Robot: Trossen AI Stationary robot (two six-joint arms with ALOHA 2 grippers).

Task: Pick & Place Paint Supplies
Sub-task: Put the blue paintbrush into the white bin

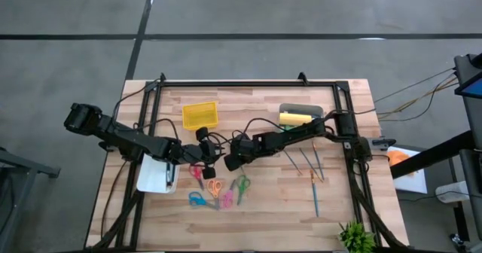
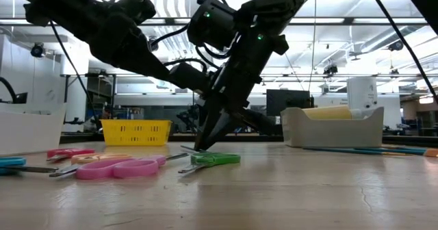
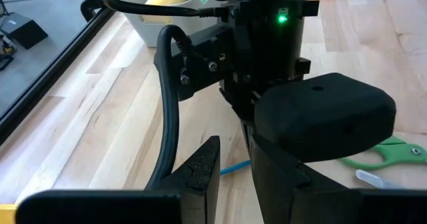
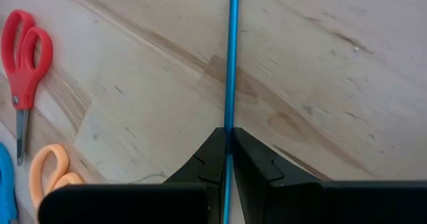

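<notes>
Teal brush (image 4: 231,64) runs straight out from between the fingers of the right gripper (image 4: 229,159), which is clamped tight on its shaft above the wooden table (image 4: 320,71) near the middle. Just beside it hangs the left gripper (image 3: 233,177), partly open and holding nothing. Red scissors (image 4: 23,47) and orange scissors (image 4: 50,167) lie close by on the boards.
</notes>
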